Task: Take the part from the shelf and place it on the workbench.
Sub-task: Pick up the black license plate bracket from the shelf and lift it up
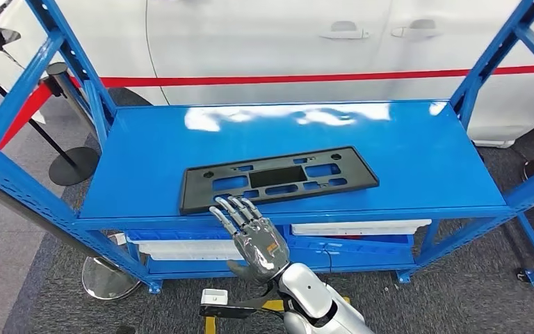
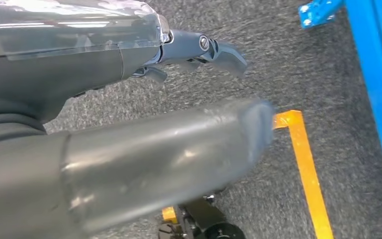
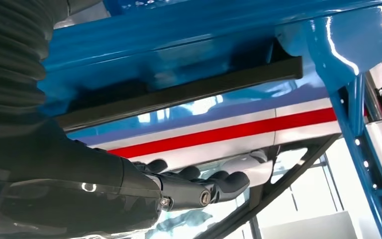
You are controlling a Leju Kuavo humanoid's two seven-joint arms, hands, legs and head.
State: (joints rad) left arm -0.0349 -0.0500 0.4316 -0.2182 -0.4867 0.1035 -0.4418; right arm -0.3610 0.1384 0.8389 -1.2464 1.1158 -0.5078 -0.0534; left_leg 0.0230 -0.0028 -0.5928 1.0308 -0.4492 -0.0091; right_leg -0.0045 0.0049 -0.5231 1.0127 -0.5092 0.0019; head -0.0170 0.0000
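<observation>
Reaching up with spread, empty fingers (image 1: pixel 236 209), the silver right hand (image 1: pixel 254 240) is hovering just before the flat black plastic part (image 1: pixel 278 179) lying on the shiny blue metal shelf (image 1: pixel 417 149). Fingertips are near its front edge; touching is unclear. Left hand (image 2: pixel 199 50) is hanging empty over grey carpet (image 2: pixel 278 59), fingers loosely apart.

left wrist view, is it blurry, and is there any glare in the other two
Left wrist view: the thick grey thumb is soft and out of focus. Head view: white glare patches on the blue shelf top. Right wrist view: bright streaks on the blue upright.
</observation>
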